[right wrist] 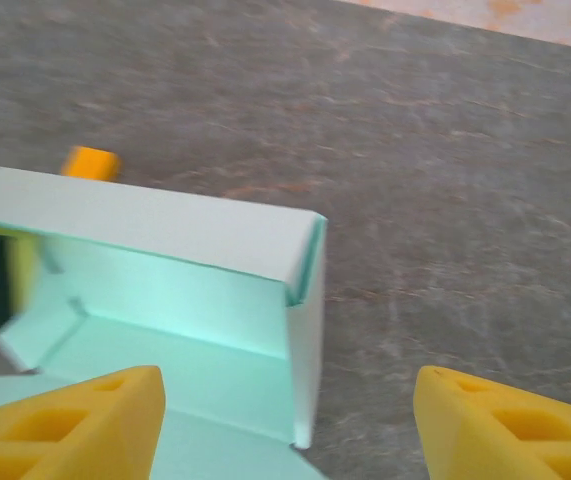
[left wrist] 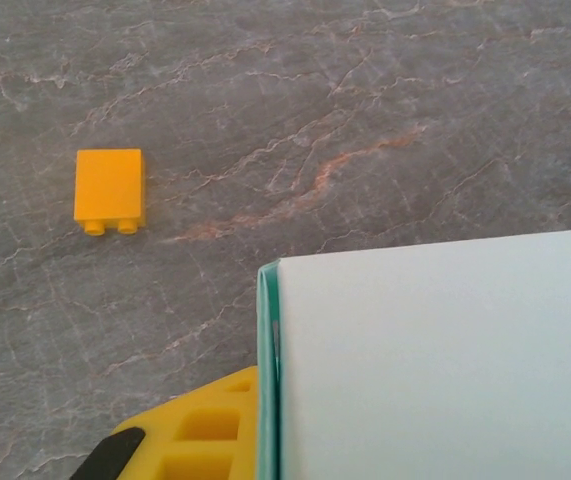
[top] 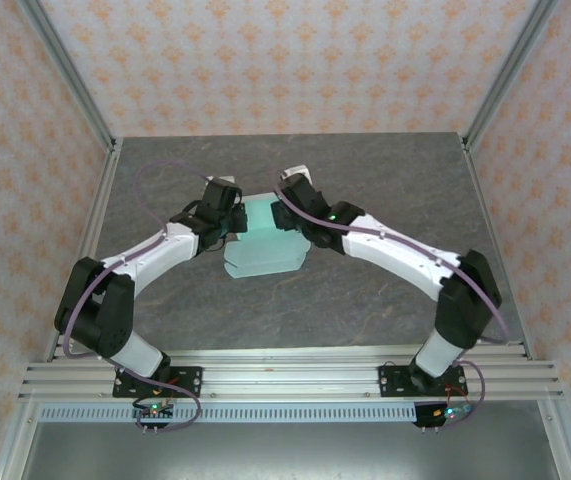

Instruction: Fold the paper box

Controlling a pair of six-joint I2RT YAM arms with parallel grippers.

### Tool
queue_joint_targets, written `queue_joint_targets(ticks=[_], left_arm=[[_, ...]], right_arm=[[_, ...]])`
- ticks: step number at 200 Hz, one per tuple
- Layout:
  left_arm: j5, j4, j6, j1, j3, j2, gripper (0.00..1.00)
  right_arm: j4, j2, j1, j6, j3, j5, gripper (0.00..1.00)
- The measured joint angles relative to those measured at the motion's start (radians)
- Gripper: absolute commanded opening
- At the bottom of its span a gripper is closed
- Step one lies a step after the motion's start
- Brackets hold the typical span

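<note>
The paper box (top: 265, 248) is pale mint-blue card, partly folded, with raised walls at its far end and a flat flap toward the arms. It lies mid-table between both grippers. My left gripper (top: 233, 228) is shut on the box's left wall (left wrist: 269, 360). One yellow finger (left wrist: 200, 430) presses against that wall from outside, and the other is hidden behind the card. My right gripper (right wrist: 290, 425) stands open, its yellow fingers (right wrist: 75, 420) wide apart on either side of the box's upright right wall (right wrist: 307, 340), touching nothing.
A small orange brick (left wrist: 110, 188) lies on the grey stone-patterned table (top: 385, 190) just beyond the box's left side, and it is blurred in the right wrist view (right wrist: 92, 162). Metal frame posts and patterned walls enclose the table on three sides.
</note>
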Motion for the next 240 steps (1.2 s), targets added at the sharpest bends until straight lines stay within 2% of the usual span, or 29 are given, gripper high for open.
queue_joint_targets(ticks=[27, 48, 70, 123, 202, 219, 240], left_arm=[[-0.004, -0.106, 0.036, 0.0, 0.053, 0.007, 0.01], [0.012, -0.235, 0.076, 0.0, 0.126, 0.027, 0.01], [0.042, -0.373, 0.135, 0.0, 0.206, 0.056, 0.01], [0.098, -0.68, 0.296, 0.0, 0.39, 0.199, 0.02], [0.156, -0.956, 0.474, 0.0, 0.693, 0.518, 0.04], [0.157, -0.993, 0.489, -0.001, 0.764, 0.581, 0.06], [0.158, -1.03, 0.5, -0.002, 0.842, 0.648, 0.12]], right_arm=[[0.023, -0.123, -0.031, 0.003, -0.059, -0.13, 0.67], [0.037, -0.21, -0.08, 0.005, -0.123, -0.167, 0.67], [0.066, -0.28, -0.116, 0.022, -0.211, -0.166, 0.67], [0.074, -0.367, -0.117, 0.076, -0.443, -0.153, 0.67], [0.067, -0.435, -0.118, 0.082, -0.495, -0.133, 0.67], [0.068, -0.427, -0.118, 0.082, -0.496, -0.122, 0.67], [0.069, -0.419, -0.118, 0.082, -0.502, -0.111, 0.67]])
